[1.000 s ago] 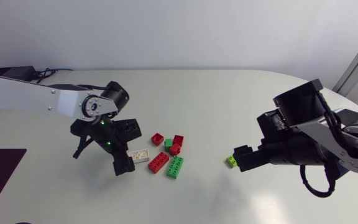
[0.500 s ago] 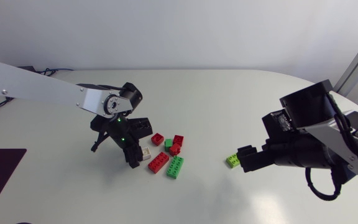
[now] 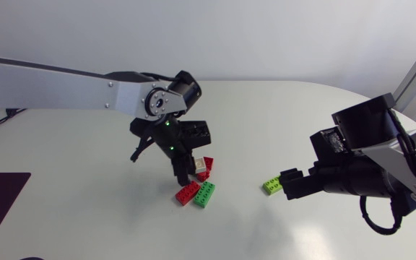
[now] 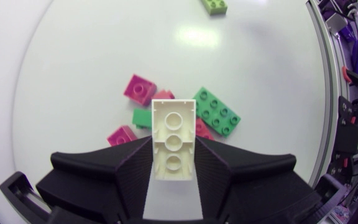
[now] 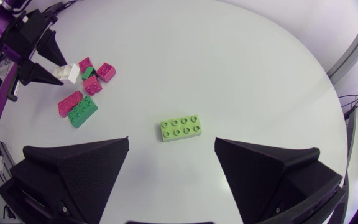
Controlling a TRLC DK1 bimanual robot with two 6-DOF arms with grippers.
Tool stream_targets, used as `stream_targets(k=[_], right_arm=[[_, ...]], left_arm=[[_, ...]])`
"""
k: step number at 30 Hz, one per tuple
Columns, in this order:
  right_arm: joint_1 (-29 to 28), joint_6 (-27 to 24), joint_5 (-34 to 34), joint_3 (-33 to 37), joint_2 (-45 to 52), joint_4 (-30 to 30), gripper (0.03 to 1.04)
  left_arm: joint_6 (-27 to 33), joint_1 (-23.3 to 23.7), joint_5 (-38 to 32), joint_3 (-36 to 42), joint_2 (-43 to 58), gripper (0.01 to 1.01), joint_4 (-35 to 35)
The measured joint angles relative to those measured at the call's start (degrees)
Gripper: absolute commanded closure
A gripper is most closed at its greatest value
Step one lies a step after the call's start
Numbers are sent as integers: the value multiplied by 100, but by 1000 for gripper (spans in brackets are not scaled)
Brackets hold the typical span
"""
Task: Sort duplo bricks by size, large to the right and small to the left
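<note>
Left wrist view: left pincer (image 4: pixel 174 144) clamps white brick (image 4: pixel 174 117) — right pincer (image 5: pixel 171 145) apart (lime brick (image 5: pixel 181 128) ahead).

White table (image 3: pixel 287 123) w/ long red brick (image 3: pixel 187 193) & long green brick (image 3: pixel 205 193) side by side near the middle, small red bricks (image 5: pixel 106 71) + small green brick (image 4: pixel 143 118) just beside them, lime brick (image 3: pixel 271 185) well apart to the right
</note>
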Motion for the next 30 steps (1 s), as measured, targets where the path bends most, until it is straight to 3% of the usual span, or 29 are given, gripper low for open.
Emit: stream_targets(k=[6, 12, 17, 18, 19, 21, 22, 30], right_arm=[[-133, -2, -2, -57, -278, -153, 70], [-352, -4, 0, -129, -673, -426, 70], [-603, -26, 0, -138, -887, -542, 70], [-629, -26, 0, -140, -903, -575, 70], [-640, -26, 0, -142, -909, -595, 70], [-640, -26, 0, -149, -914, -603, 70], [-640, -26, 0, -149, -914, -605, 70], [-590, -24, 0, -149, -914, -603, 70]], left_arm=[[-219, -678, -24, 986, 179, 857, -63], [-468, -1580, -20, 1799, 1185, 854, -63], [-555, -1967, -13, 2127, 1891, 811, -107], [-601, -1996, 9, 2153, 1961, 770, -111], [-621, -2009, 22, 2173, 2006, 662, -125], [-625, -2006, 26, 2181, 2022, 193, -245], [-623, -1996, 26, 2184, 2017, 61, -348], [-614, -1644, 31, 2109, 1519, 52, -835]])
